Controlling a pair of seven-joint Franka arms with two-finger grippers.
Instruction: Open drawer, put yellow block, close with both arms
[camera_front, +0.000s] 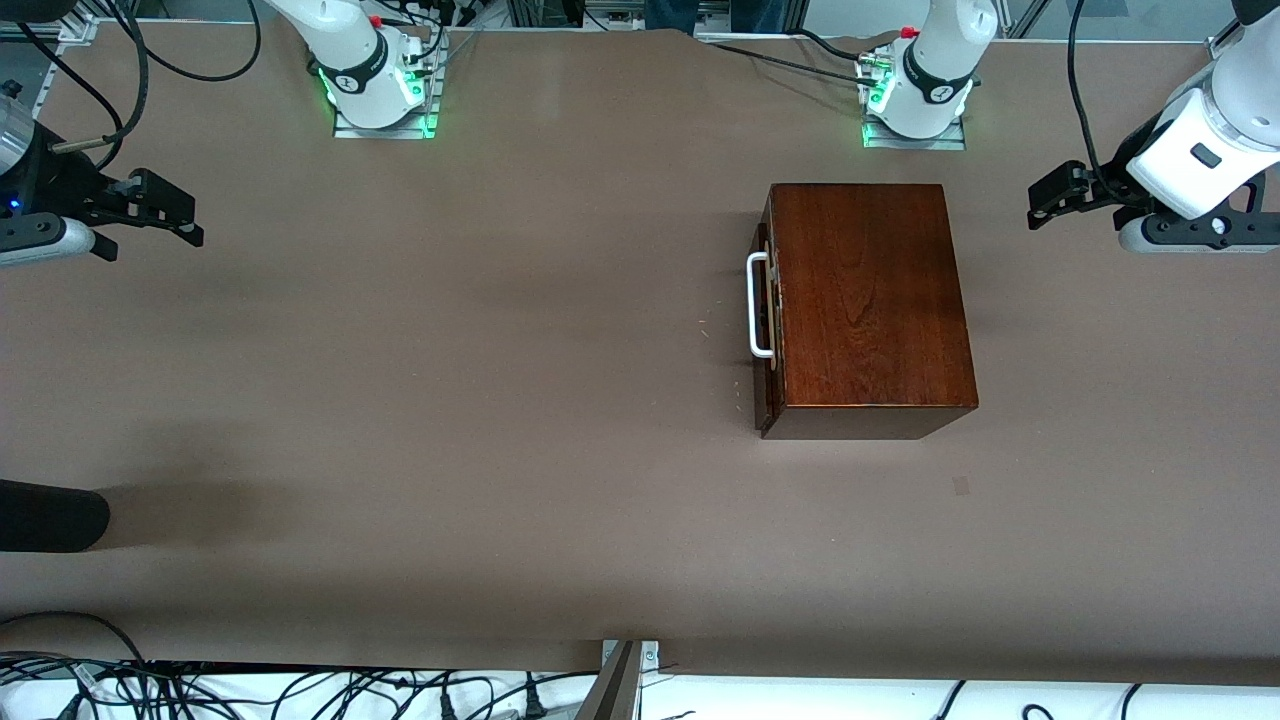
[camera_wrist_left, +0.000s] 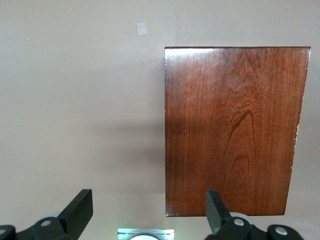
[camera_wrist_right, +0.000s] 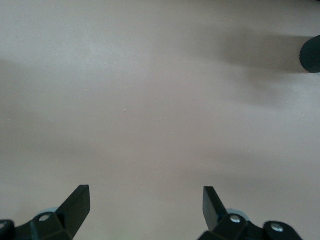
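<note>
Both grippers hang wide open and empty: left gripper upper right, right gripper upper left; the drawer looks closed.

Brown tabletop and its surroundings.
A dark rounded object rests at the right arm's end; a small pale patch marks the surface; cables lie along the near edge.

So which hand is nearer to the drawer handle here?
Left. The left hand hangs open just past the wooden box from the white handle; the right hand waits open at the right arm's table end.
</note>
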